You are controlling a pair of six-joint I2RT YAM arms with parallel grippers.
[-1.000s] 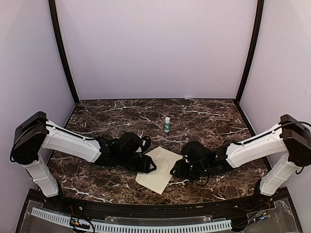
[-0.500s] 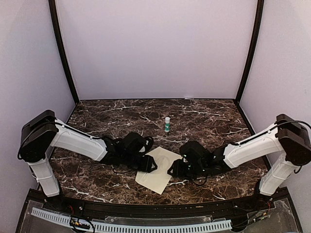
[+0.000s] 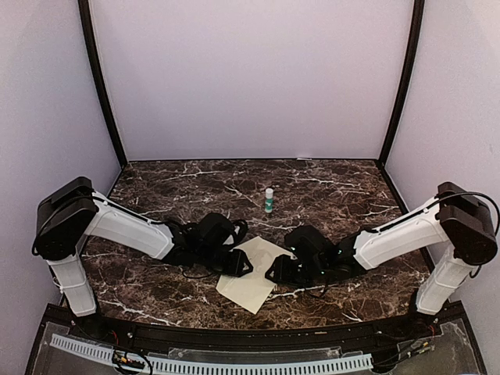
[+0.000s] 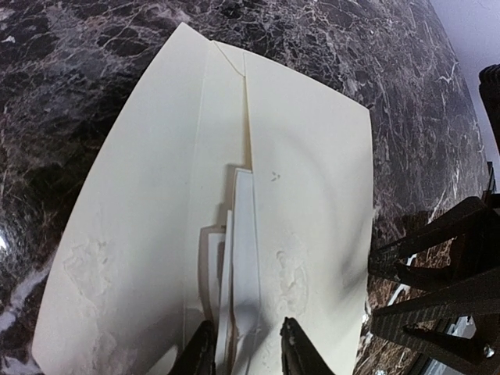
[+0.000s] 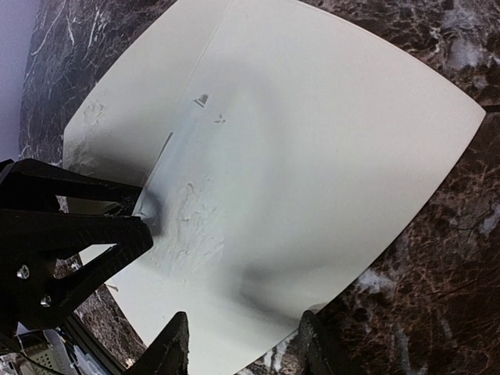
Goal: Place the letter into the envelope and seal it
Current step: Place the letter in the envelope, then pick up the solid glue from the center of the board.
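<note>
The left arm and right arm have white shells between bulky black joints. Thin black cables loop over the worktop. The black left pincer shows small silver screws.

Letter (white) between tool fingers

We stretch our left arm and right arm low and inward from shoulders raised at the outer edges, white forearms sloping down toward the middle. Our left tool points right, its fingers partly apart. Our right tool points left, just beside it, its fingers parted wider. The two tools nearly meet.
</note>
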